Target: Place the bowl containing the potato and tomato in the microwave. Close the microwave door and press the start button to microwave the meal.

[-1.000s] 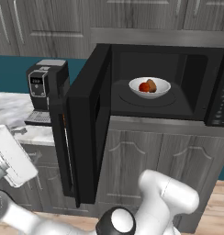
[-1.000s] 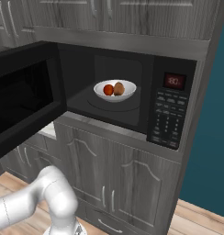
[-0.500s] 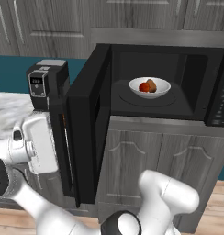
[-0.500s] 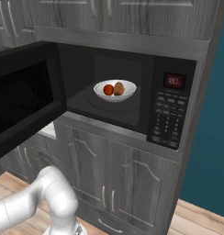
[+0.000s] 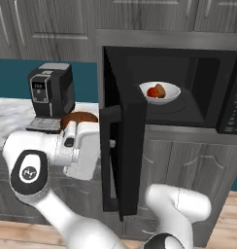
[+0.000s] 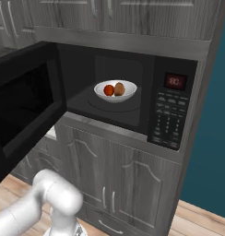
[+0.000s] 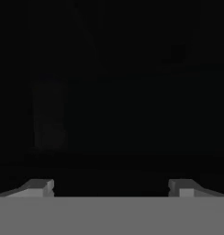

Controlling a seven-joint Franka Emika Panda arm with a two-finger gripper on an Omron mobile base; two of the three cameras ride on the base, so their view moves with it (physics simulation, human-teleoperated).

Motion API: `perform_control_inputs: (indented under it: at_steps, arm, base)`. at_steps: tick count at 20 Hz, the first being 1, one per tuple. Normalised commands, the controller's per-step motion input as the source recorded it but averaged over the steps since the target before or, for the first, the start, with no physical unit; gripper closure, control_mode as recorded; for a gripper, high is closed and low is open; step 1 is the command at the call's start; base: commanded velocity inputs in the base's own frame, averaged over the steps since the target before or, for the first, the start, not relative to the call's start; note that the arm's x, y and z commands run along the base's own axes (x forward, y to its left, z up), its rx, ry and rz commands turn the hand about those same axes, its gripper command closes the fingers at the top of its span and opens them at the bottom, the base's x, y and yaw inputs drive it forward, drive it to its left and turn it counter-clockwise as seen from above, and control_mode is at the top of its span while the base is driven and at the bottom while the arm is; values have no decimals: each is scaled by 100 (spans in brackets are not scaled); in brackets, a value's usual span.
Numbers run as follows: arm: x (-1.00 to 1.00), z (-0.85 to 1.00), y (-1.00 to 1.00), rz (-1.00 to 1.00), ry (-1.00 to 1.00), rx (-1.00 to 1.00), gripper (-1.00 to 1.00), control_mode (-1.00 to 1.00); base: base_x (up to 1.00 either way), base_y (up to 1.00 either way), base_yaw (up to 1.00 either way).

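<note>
Claw (image 7: 111, 186) spread wide and empty, pressed close against the outer face of the open microwave door (image 5: 121, 160). Bowl (image 6: 115, 90) with potato (image 6: 119, 88) and tomato (image 6: 109, 90) sits inside the microwave (image 6: 133, 99). Pushing off-centre, it might slip and leave the door ajar.

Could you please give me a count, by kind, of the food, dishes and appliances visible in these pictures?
Food: 2 (small bright red round tomato, small brown oval potato)
Dishes: 2 (shallow wide glossy white bowl, brown bowl on the counter)
Appliances: 2 (large boxy black microwave, black-and-silver coffee machine)
Total: 6
</note>
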Motion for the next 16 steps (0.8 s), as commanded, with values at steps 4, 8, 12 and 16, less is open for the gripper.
perform_control_inputs:
  at_steps: [4, 8, 12, 16]
  arm:
    - [-34, 4, -100, 0, -22, 21, -100, -100]
    - [-18, 2, -100, 3, -21, 17, -100, -100]
    - [-4, 0, -100, 7, -18, 13, -100, -100]
    - [0, 0, -100, 9, -13, 14, -100, -100]
  base:
    - [0, 0, 0]
    - [0, 0, 0]
    - [0, 0, 0]
    - [0, 0, 0]
